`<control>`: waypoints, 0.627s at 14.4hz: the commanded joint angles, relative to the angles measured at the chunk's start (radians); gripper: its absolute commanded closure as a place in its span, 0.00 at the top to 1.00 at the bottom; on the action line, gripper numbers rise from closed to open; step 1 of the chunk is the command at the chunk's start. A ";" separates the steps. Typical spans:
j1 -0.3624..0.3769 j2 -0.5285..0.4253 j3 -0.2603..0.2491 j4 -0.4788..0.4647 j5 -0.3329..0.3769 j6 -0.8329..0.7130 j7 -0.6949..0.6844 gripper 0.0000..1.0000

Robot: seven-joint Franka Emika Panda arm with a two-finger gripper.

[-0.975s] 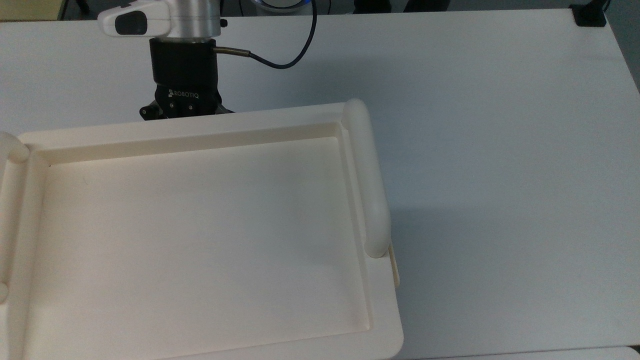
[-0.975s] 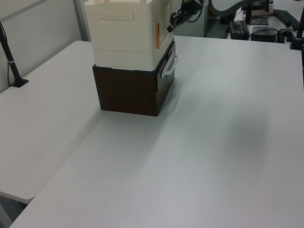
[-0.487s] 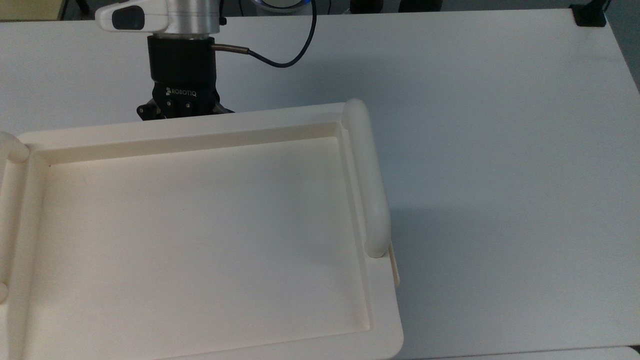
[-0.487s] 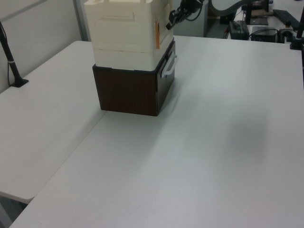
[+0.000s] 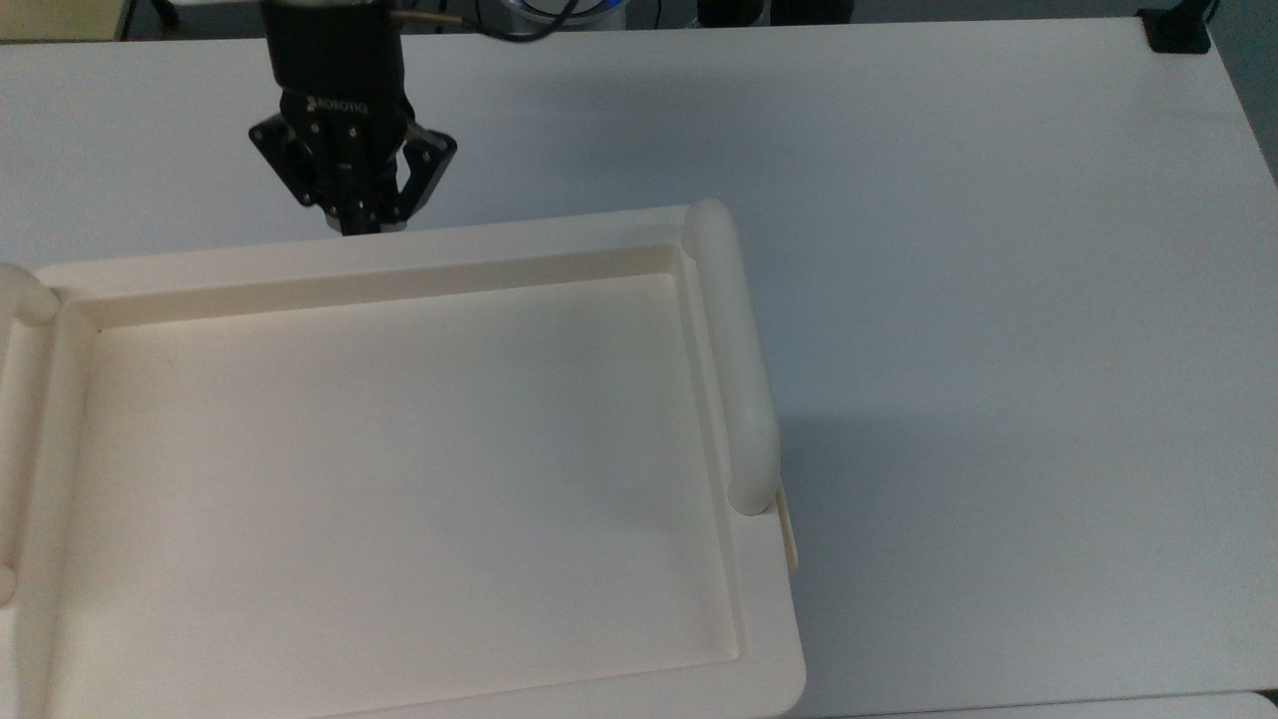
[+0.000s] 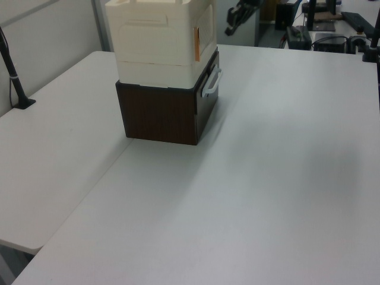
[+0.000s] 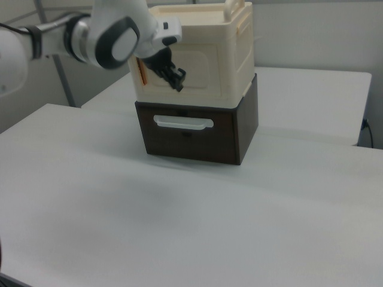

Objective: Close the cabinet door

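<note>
In the top view, the nearest thing is the cream cabinet top (image 5: pixel 399 479), a wide recessed tray shape with a rounded tubular handle (image 5: pixel 739 359) along the top view's right side. Past its far edge hangs the gripper (image 5: pixel 351 215), black, with the word ROBOTIQ printed in white on its body, seen right way up. Its two fingers are slightly apart at the tips and hold nothing; the tips are just beyond the cabinet top's far rim.

In the right view, the cream cabinet (image 7: pixel 239 66) stands on a dark brown drawer unit (image 7: pixel 197 134) with a white bar handle (image 7: pixel 182 123). The cabinet door (image 7: pixel 194 69) is the cream panel on the front face, and it lies flush against the cabinet body, with an orange strip (image 7: pixel 141 69) at its edge on the right view's left. The gripper is in front of this door, near that edge, and I cannot tell if it touches. In the left view, the gripper (image 6: pixel 233 25) is apart from the cabinet, toward the left view's right.

The surface (image 6: pixel 267 178) is a plain white table, with a second white table joined at the left view's left. Further back, a black cable and dark equipment stand behind the surface.
</note>
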 commanded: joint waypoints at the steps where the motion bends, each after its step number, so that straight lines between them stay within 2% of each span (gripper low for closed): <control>1: -0.003 -0.097 0.003 -0.021 -0.044 -0.225 -0.031 1.00; 4: 0.023 -0.166 0.003 -0.023 -0.084 -0.463 -0.031 1.00; 6: 0.039 -0.213 0.003 -0.023 -0.086 -0.605 -0.031 1.00; 9: 0.052 -0.247 0.003 -0.029 -0.087 -0.698 -0.034 1.00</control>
